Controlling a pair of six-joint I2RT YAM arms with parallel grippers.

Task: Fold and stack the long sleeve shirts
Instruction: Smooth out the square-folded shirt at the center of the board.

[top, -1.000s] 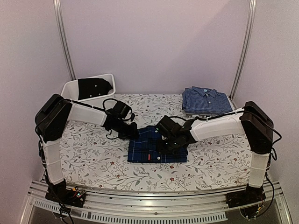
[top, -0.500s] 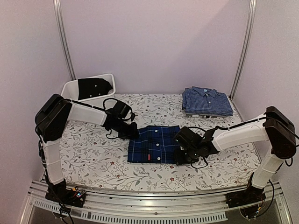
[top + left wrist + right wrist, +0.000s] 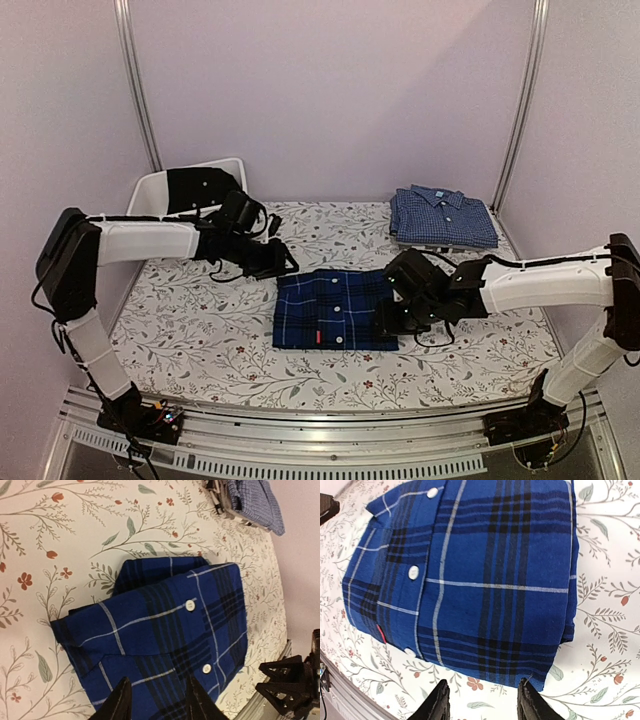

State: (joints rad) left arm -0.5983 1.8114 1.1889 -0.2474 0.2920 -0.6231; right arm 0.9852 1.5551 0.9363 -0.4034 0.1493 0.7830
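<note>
We see the navy and royal-blue plaid shirt (image 3: 330,310) lying folded into a neat rectangle near the middle of the floral-covered table (image 3: 200,335). Its button placket faces up and a small red tag (image 3: 381,633) shows near one edge.

The left gripper (image 3: 282,264) sits at the shirt's far left corner. In its wrist view its jaws are parted, with nothing between them. The right gripper (image 3: 386,322) is at the shirt's near right edge. Its jaws are likewise spread and grasp nothing, and bare tablecloth shows between its fingertips (image 3: 438,700).

The lighter blue checked shirt (image 3: 441,215) lies folded at the table's far right corner, collar up, well apart from the plaid one. A white bin (image 3: 145,193) at the far left holds a dark cloth (image 3: 202,188).
</note>
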